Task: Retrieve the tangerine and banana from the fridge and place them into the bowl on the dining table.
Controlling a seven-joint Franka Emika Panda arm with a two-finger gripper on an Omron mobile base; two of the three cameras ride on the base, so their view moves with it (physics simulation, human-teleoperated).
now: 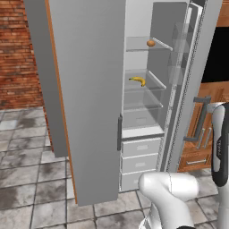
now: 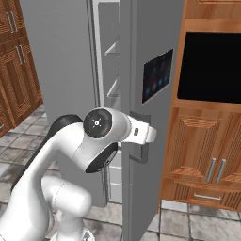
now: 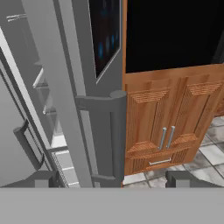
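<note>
The fridge (image 1: 147, 112) stands with its right grey door swung out. On an upper glass shelf sits the small orange tangerine (image 1: 151, 43). One shelf lower lies the yellow banana (image 1: 137, 80). My gripper (image 3: 113, 180) is open at the right door's dark vertical handle (image 3: 117, 131). The handle stands just ahead, in line with the gap between the two spread fingertips (image 3: 43, 179). In the right base view my hand (image 2: 141, 133) is against that door's edge. The bowl and the dining table are out of view.
The left door (image 1: 85, 89) is shut, flat across the fridge's front. White drawers (image 1: 141, 147) fill the fridge's lower part. Right of the fridge are wooden cabinets (image 2: 207, 150) with a black recess (image 2: 212, 66) above them. A brick wall (image 1: 15, 53) lies at the left.
</note>
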